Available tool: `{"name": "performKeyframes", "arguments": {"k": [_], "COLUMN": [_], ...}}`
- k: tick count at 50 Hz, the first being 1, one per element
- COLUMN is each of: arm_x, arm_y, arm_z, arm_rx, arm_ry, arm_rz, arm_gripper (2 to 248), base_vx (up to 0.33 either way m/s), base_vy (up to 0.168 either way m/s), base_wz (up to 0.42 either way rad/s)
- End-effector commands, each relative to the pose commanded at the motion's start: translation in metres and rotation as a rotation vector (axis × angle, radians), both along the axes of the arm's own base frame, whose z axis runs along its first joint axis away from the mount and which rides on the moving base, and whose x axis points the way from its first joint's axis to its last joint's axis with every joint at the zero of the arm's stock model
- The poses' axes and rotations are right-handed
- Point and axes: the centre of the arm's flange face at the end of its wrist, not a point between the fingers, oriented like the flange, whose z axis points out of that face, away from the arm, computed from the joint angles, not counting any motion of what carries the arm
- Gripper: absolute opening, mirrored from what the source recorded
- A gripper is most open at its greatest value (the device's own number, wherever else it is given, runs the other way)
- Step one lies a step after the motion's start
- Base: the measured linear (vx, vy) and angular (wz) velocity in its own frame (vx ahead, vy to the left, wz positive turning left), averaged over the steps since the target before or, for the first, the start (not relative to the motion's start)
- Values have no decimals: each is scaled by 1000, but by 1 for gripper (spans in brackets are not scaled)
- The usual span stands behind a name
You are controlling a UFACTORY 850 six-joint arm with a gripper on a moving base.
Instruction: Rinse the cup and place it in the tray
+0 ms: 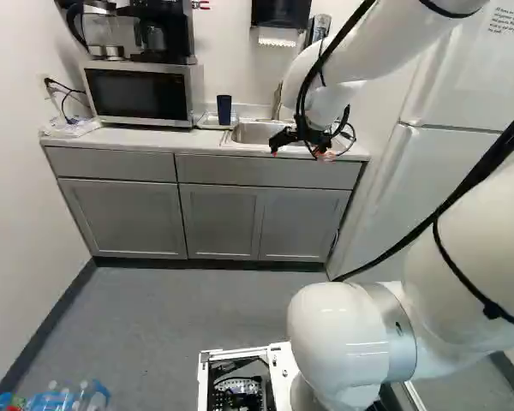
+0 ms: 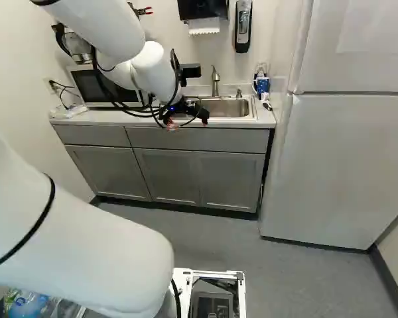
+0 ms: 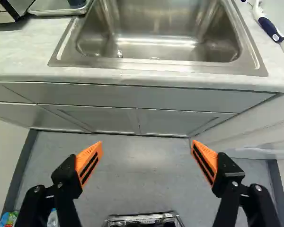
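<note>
End effector (image 2: 188,122) spread near sink (image 3: 156,65); blue cup (image 1: 224,109) in tray (image 3: 54,11).

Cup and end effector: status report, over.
End effector open, empty, short of the sink. Cup upright on tray, ungripped. Microwave beside tray may crowd the approach.

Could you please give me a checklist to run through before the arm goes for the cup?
1. Gripper open, nothing between its fingers: ok.
2. Cup standing on the tray, beside the microwave: ok.
3. Gripper lined up with the cup: not ok, it hangs in front of the sink.
4. Sink free of dishes: ok, none seen in the basin.
5. Tap off: ok, no water seen running.
6. Cup empty inside: cannot tell, no view looks into it.
</note>
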Motion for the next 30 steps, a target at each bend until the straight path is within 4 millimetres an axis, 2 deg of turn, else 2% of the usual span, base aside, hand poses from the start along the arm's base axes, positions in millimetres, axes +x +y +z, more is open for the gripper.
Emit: {"name": "performKeyframes", "arguments": {"k": [30], "arm_x": [-21], "arm_y": [9], "arm_z": [-60], "arm_rx": [-8], "arm_ry": [-134], "arm_rz": [10], "arm_gripper": [247], "base_vx": [0], "base_vy": [0], "base_wz": [0]}}
